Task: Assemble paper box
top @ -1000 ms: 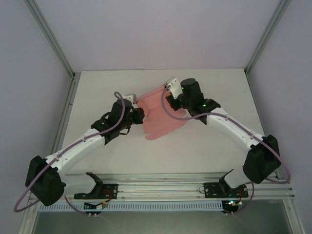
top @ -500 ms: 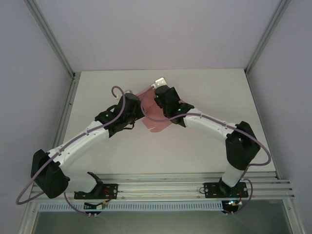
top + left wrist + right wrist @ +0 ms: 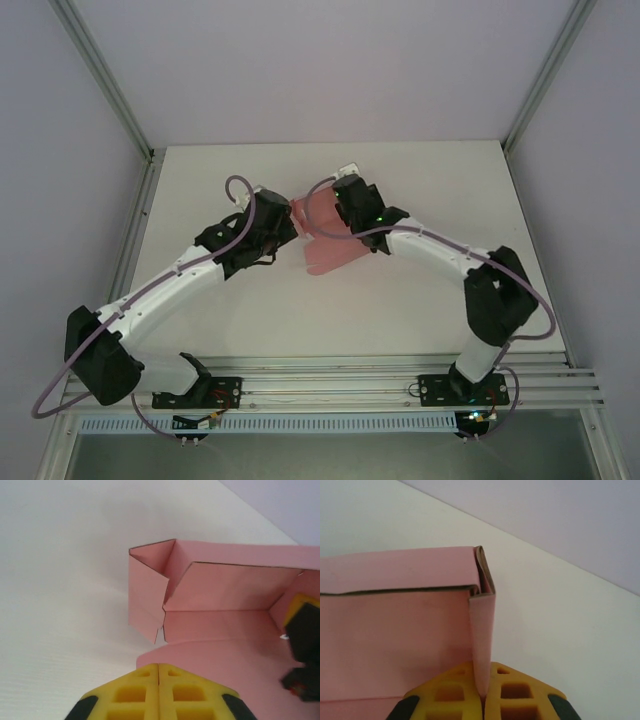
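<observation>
The paper box [image 3: 325,240] is pink card, partly folded, lying mid-table between both arms. In the left wrist view the paper box [image 3: 225,590] shows a raised back wall, a left end flap standing loosely, and a floor panel. My left gripper [image 3: 158,666] is shut, its yellow tips pressed together at the near edge of a flat pink flap, with no card seen between them. My right gripper [image 3: 484,692] is shut on the box's doubled-over right side wall [image 3: 482,630]. From above, the left gripper [image 3: 290,228] and right gripper [image 3: 340,218] flank the box.
The white table [image 3: 430,300] is bordered by grey walls and aluminium posts [image 3: 540,90]. A metal rail [image 3: 330,385] with both arm bases runs along the near edge. Open tabletop lies to the right and in front of the box.
The card was already partly folded with a raised back wall and has only shifted a little. My right gripper moved down onto the side wall. The left arm shifted slightly.
</observation>
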